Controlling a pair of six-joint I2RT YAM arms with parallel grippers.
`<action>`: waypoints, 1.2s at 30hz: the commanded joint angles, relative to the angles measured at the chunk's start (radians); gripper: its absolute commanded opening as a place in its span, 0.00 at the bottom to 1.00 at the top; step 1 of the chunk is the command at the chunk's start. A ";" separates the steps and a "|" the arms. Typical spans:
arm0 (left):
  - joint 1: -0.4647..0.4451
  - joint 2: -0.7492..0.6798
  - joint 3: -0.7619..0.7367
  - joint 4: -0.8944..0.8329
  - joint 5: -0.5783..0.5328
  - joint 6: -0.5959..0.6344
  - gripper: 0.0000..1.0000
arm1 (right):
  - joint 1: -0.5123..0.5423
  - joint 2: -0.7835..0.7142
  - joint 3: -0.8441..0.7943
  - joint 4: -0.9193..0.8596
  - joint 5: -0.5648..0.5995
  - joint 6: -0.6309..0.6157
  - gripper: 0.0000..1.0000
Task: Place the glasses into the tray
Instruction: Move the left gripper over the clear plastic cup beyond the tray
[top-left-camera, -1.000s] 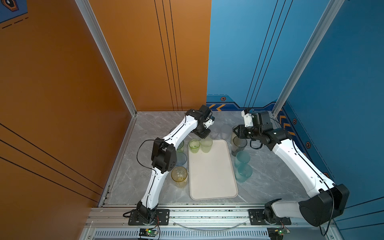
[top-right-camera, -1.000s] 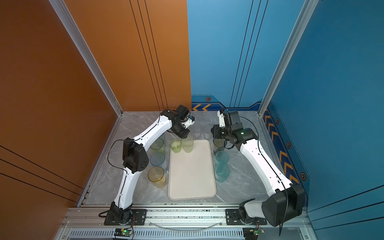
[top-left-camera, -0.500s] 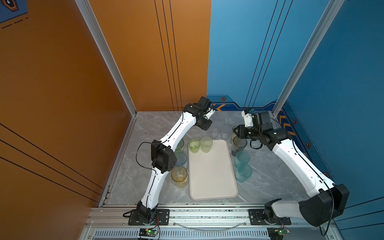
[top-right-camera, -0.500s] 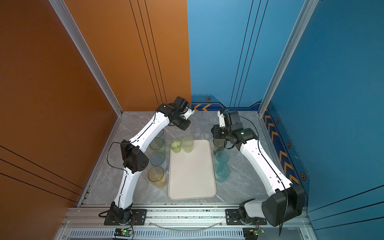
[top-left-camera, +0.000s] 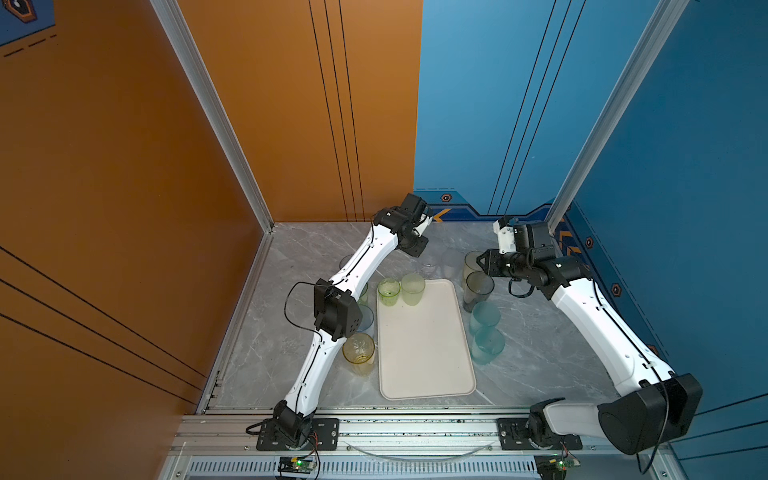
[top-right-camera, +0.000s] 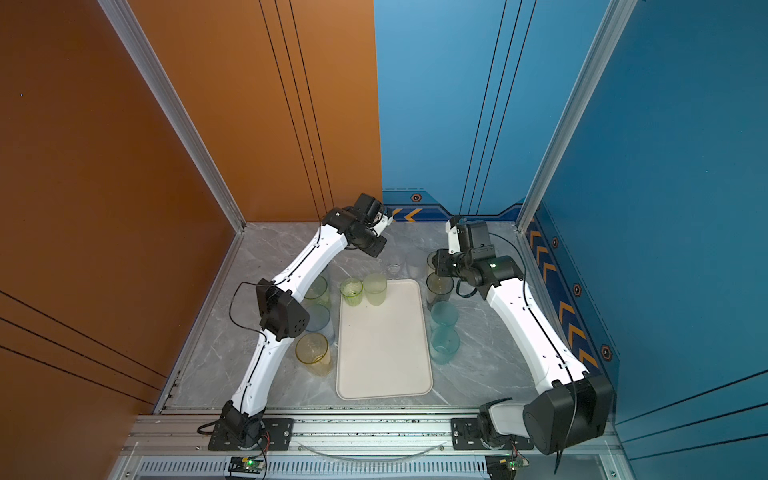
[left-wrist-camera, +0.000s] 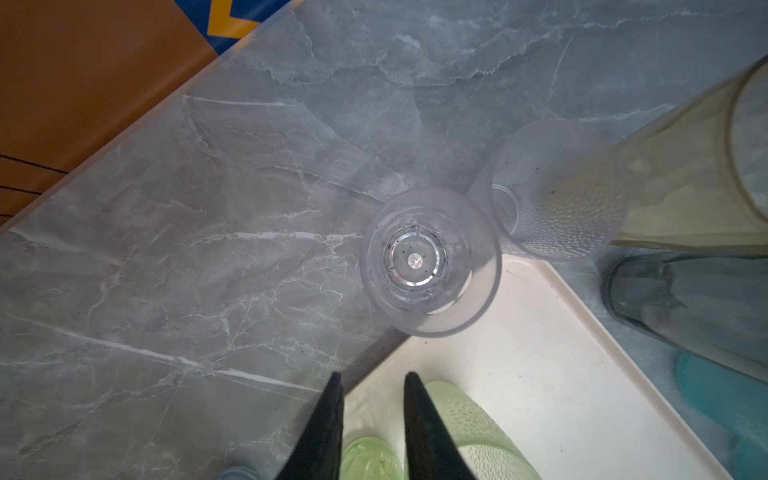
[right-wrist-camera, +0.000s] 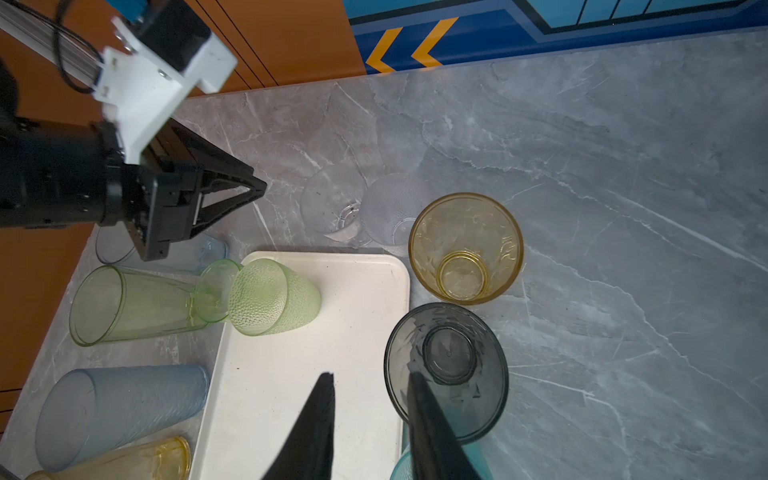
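Observation:
The cream tray (top-left-camera: 424, 353) lies mid-table with two green glasses (top-left-camera: 389, 291) (top-left-camera: 412, 288) standing at its far end. My left gripper (left-wrist-camera: 374, 376) hovers open and empty over the tray's far corner, with a clear glass (left-wrist-camera: 430, 262) just beyond it. My right gripper (right-wrist-camera: 371, 375) is open at the tray's right edge. One of its fingers sits over the mouth of a smoky grey glass (right-wrist-camera: 449, 357), and the glass's rim shows between the fingers. I cannot tell if they touch it. An amber glass (right-wrist-camera: 465, 249) stands behind the grey one.
Left of the tray stand a yellow glass (top-left-camera: 359, 349), a blue glass (top-left-camera: 366, 318) and a green glass (right-wrist-camera: 124, 303), partly under my left arm. Two teal glasses (top-left-camera: 484, 316) stand to the tray's right. A frosted glass (left-wrist-camera: 540, 195) stands behind the tray, with walls close behind.
My left gripper has risen from the green glasses at the tray's far end and drawn back toward the rear wall. The right arm has moved slightly to the right.

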 joint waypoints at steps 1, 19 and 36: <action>0.001 0.022 0.040 0.019 0.012 -0.021 0.29 | -0.015 -0.027 0.008 -0.034 0.014 -0.023 0.29; 0.010 0.102 0.041 0.089 0.024 -0.053 0.31 | -0.065 -0.025 -0.011 -0.034 -0.017 -0.034 0.29; 0.013 0.145 0.045 0.112 0.016 -0.061 0.30 | -0.085 -0.018 -0.029 -0.025 -0.036 -0.038 0.29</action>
